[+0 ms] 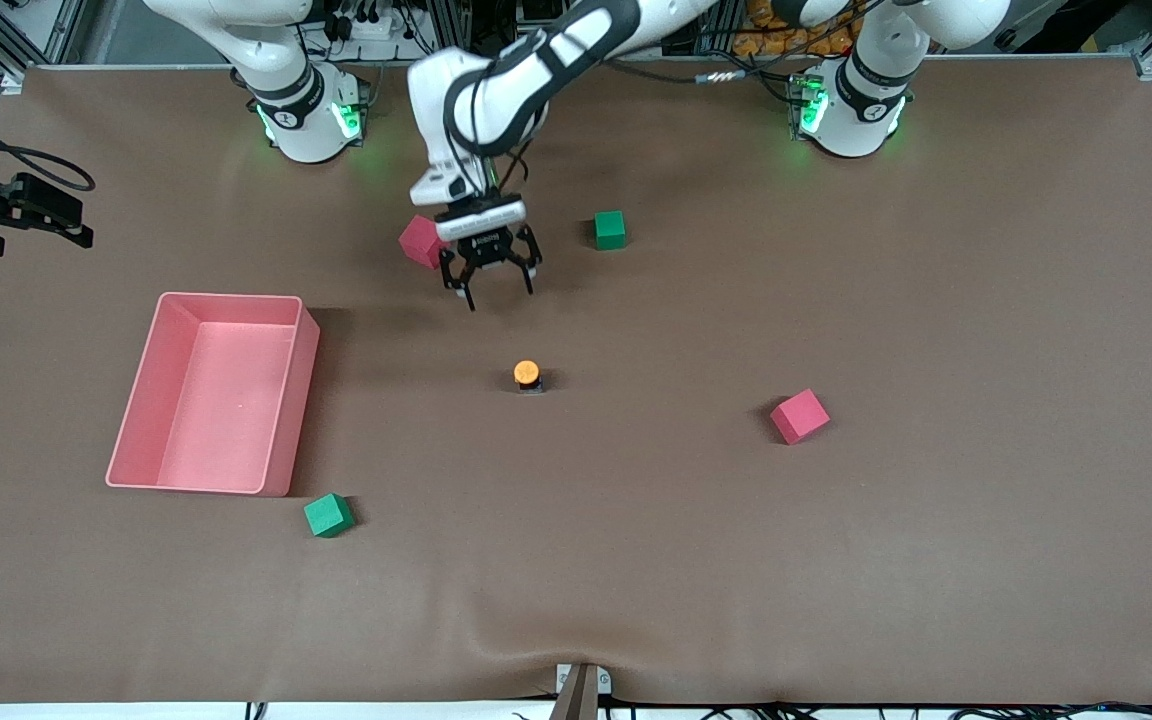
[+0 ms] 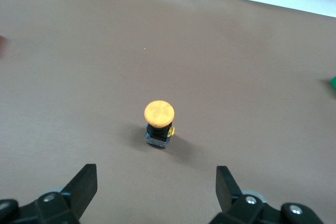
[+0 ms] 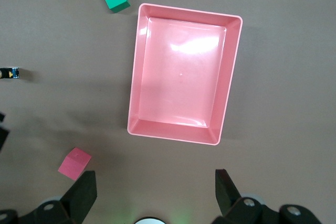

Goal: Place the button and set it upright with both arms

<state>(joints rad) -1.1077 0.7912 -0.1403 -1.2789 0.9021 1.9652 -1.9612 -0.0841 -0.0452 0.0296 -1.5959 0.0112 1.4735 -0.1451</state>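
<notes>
Pink tray (image 1: 288, 400): nothing inside | button (image 1: 527, 375): upright on table

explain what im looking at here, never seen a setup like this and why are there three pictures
These are two white robot arms bolted to one edge of a brown table. Each ends in a black two-finger tool.

The wide picture comes from a high camera facing the robots. The other two come from cameras on the arms' wrists, looking down past the fingers.

The left tool hangs open above the table, between a pink cube and a green cube. It holds nothing. Its wrist camera looks at the button, which stands upright on the table, orange cap up.

The right tool is also open and empty. It sits high over the pink tray, which has nothing in it.

Another green cube lies near the tray, and another pink cube toward the left arm's end.
</notes>
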